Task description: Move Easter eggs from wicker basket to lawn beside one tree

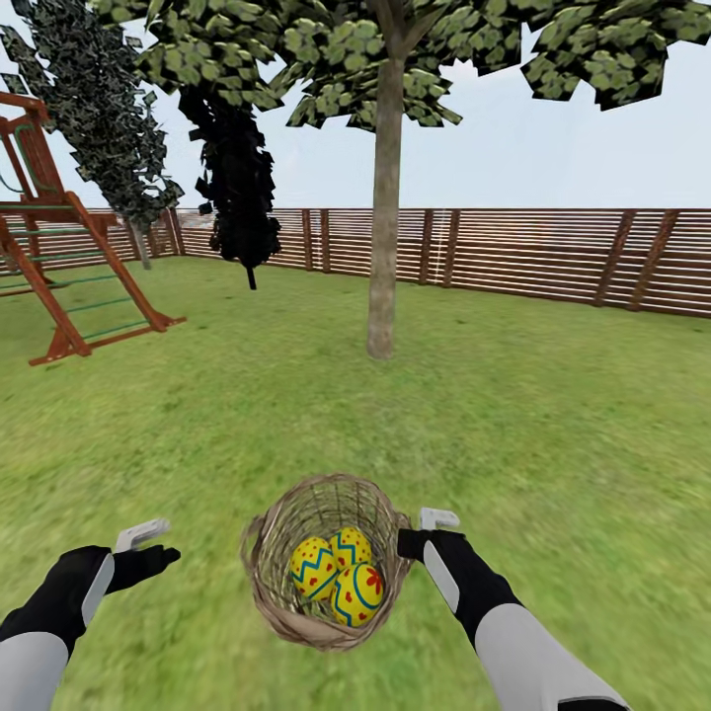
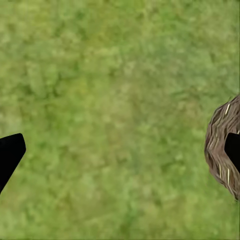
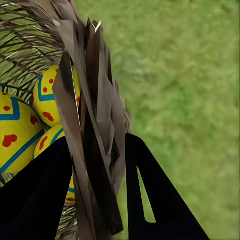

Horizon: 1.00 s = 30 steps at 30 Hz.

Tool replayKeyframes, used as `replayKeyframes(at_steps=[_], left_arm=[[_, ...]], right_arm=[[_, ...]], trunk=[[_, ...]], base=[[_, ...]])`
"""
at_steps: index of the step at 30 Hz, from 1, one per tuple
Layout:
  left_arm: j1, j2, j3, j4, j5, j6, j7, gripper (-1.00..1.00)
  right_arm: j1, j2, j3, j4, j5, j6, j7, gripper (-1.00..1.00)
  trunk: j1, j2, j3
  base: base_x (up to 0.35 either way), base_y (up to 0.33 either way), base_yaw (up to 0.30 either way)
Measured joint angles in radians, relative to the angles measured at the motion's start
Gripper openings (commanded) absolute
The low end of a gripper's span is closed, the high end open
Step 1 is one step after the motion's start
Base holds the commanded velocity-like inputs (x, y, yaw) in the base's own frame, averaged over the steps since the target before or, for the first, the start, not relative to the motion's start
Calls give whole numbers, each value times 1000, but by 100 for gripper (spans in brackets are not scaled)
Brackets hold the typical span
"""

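Right wrist view shows the right gripper closed astride the wicker basket rim, eggs inside; lifting could tip them out. Left gripper hangs wide, empty.

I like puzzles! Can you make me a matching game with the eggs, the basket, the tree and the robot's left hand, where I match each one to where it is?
Things:
1. Easter eggs
2. wicker basket
3. tree
4. left gripper

Places:
A. standing on the lawn farther off, in front of the wooden fence
B. its rim sits between the right gripper's fingers
C. over bare grass, holding nothing
D. lying together inside the basket

Pairs: 1-D, 2-B, 3-A, 4-C
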Motion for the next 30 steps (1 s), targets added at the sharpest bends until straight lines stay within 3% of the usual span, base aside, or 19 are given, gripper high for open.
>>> replayKeyframes(at_steps=[30], left_arm=[[0,0,0,0,0,0,0,100]], right_arm=[[0,0,0,0,1,-1,0,-100]], trunk=[[0,0,1]], base=[[318,0,17]])
